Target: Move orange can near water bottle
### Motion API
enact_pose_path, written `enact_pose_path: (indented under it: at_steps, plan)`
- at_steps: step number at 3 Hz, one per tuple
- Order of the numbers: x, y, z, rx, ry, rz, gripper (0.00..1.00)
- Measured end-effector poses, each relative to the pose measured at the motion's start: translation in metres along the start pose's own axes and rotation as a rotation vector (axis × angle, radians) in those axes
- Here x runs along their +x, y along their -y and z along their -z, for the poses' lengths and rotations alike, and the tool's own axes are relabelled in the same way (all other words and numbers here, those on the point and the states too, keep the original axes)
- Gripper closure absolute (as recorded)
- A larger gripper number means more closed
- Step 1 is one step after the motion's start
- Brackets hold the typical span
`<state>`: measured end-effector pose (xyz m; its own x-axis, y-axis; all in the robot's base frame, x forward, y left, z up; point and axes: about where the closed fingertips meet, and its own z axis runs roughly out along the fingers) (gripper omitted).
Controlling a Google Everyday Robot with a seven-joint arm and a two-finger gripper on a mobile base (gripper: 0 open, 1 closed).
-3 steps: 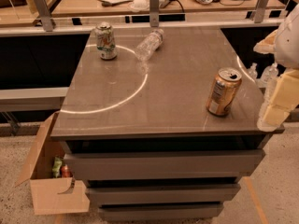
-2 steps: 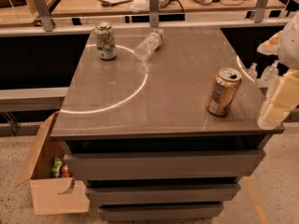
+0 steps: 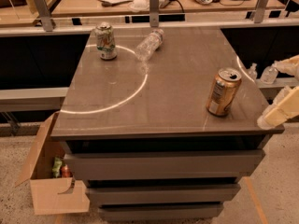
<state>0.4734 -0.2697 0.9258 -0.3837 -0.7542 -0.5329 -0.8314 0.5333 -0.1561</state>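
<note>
The orange can (image 3: 224, 92) stands upright near the right front of the grey table (image 3: 154, 106). The water bottle (image 3: 149, 45) lies on its side at the far middle of the table, well apart from the can. My gripper (image 3: 281, 90) is at the right edge of the view, just off the table's right front corner and to the right of the can. Its two cream fingers (image 3: 280, 112) stand apart with nothing between them, and it does not touch the can.
A white-and-green can (image 3: 106, 41) stands at the far left of the table. Two small clear bottles (image 3: 269, 73) sit on a ledge beyond the right edge. An open cardboard box (image 3: 49, 181) sits on the floor at the left. A railing and desks run behind.
My gripper has dropped slightly at the right edge. The orange can, water bottle and other can have not moved.
</note>
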Motion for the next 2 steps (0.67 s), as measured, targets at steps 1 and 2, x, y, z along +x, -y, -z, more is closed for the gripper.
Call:
enact_pose_path:
  at_steps: [1,2]
  plan:
    - [0.009,0.016,-0.018,-0.005,0.147,-0.074,0.0]
    - [0.005,0.021,-0.036,-0.027,0.292,-0.096,0.0]
